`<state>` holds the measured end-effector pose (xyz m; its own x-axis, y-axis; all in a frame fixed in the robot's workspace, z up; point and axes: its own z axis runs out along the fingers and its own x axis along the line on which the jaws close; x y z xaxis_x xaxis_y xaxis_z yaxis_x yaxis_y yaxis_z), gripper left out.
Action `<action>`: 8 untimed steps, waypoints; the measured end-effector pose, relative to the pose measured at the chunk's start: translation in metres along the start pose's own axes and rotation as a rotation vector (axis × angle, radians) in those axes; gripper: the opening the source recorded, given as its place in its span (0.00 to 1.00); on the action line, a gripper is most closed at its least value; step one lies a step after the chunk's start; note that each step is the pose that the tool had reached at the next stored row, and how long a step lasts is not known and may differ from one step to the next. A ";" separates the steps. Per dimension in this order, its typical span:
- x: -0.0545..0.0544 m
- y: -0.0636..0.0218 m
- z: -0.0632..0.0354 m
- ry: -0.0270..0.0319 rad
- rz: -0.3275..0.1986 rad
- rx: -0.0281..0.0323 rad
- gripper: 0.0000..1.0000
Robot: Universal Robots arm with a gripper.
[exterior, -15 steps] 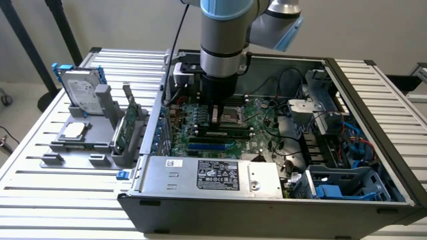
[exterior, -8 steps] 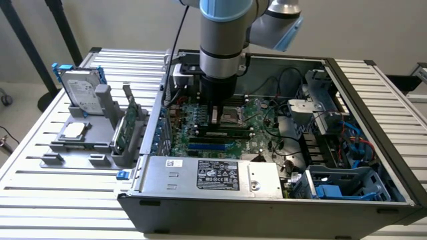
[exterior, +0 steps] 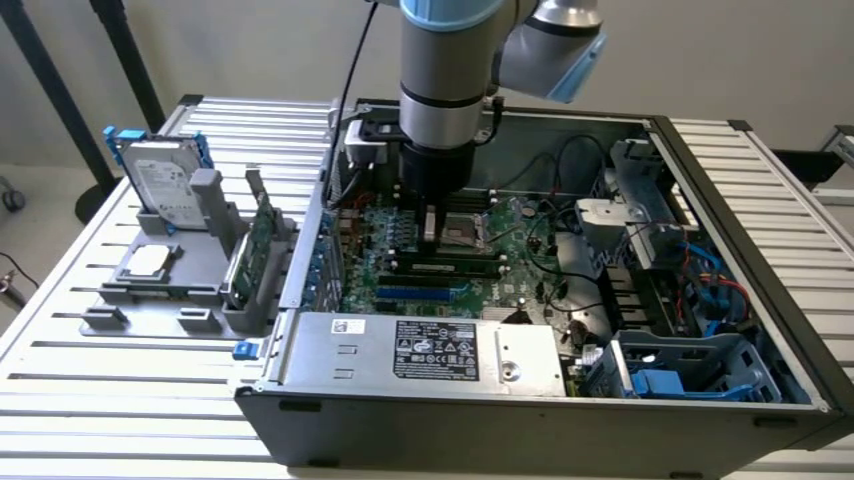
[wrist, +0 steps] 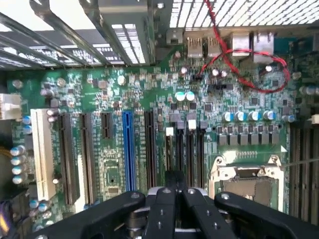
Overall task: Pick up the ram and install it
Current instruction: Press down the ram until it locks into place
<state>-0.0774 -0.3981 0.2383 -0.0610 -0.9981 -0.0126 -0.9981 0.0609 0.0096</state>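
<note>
- We see the ram (exterior: 447,266), a long, thin dark stick, lying level in a motherboard (exterior: 400,275) slot.
- It sits just below the end effector (exterior: 434,238), beside the CPU socket (exterior: 470,228).

A robotics lab: open computer case (exterior: 534,400) on a slatted aluminium bench (exterior: 107,390)

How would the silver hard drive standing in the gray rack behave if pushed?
The hard drive looks rigid and probably heavy for its size, being a metal-cased block. Standing on edge in the gray rack, it may tip.
</note>
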 end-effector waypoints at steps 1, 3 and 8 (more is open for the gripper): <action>0.000 -0.0008 -0.0041 0.0001 0.000 -0.0001 0.11; 0.000 -0.0044 -0.0069 -0.0007 -0.002 -0.0001 0.11; -0.001 -0.0230 -0.0085 -0.0053 -0.009 -0.0006 0.11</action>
<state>-0.0544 -0.3991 0.2466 -0.0524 -0.9985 -0.0180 -0.9986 0.0522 0.0101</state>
